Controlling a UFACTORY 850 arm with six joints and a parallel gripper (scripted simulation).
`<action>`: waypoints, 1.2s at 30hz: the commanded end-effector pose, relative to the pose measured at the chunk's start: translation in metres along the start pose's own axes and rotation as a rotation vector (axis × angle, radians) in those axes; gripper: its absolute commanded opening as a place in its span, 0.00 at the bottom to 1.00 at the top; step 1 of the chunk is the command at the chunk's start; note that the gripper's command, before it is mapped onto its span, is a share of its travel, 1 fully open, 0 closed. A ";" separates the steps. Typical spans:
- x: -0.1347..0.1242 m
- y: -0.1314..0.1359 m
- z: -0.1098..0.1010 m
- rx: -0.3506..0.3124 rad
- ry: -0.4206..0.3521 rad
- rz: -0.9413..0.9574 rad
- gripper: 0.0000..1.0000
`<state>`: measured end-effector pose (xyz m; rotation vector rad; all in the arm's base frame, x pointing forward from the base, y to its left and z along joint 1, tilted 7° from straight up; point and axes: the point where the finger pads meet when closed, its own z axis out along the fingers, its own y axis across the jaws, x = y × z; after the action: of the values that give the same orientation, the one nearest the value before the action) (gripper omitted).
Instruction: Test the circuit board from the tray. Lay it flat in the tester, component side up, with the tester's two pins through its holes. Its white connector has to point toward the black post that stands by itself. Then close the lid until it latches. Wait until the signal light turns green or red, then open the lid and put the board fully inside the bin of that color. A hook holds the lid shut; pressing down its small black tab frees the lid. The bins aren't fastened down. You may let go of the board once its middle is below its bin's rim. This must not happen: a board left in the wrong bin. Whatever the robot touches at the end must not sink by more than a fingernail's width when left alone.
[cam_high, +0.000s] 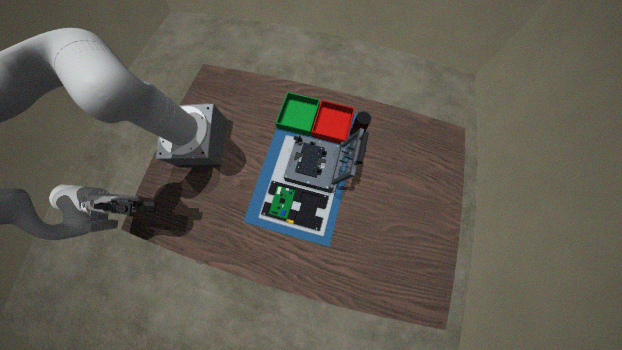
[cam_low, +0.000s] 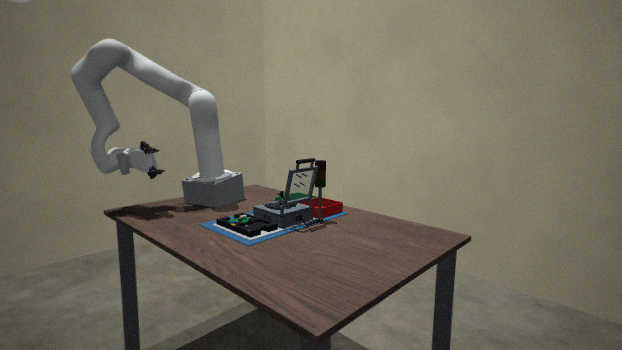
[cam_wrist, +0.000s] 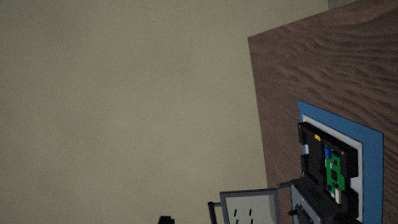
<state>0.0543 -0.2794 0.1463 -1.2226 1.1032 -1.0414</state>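
Note:
The green board (cam_high: 282, 204) (cam_wrist: 334, 170) lies component side up in the black tray (cam_high: 312, 201) (cam_low: 252, 228) (cam_wrist: 313, 162). Its white connector (cam_high: 279, 190) (cam_wrist: 337, 195) is at the end near the tester. The grey tester (cam_high: 327, 175) (cam_low: 287, 217) has its lid (cam_high: 348, 157) (cam_low: 301, 185) (cam_wrist: 249, 192) standing open; its nest holds no board. Its small black posts and pins are too small to tell apart. The signal light (cam_high: 362, 119) (cam_low: 320, 173) looks unlit. My gripper (cam_high: 150, 206) (cam_low: 160, 161) is open and empty, high beyond the table's left edge, far from the board.
The green bin (cam_high: 297, 112) (cam_low: 300, 196) and red bin (cam_high: 333, 121) (cam_low: 332, 207) stand side by side behind the tester. A blue mat (cam_high: 256, 200) (cam_low: 212, 227) (cam_wrist: 372, 145) lies under tray and tester. The grey arm base (cam_high: 215, 137) (cam_low: 214, 192) stands at the table's left side.

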 end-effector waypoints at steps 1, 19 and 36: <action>-0.009 0.001 0.021 -0.072 -0.149 -0.030 1.00; -0.038 0.007 0.065 -0.282 -0.608 -0.179 1.00; -0.053 0.012 0.091 -0.457 -1.022 -0.389 1.00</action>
<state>0.1287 -0.2149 0.1402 -1.9755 0.3990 -0.3709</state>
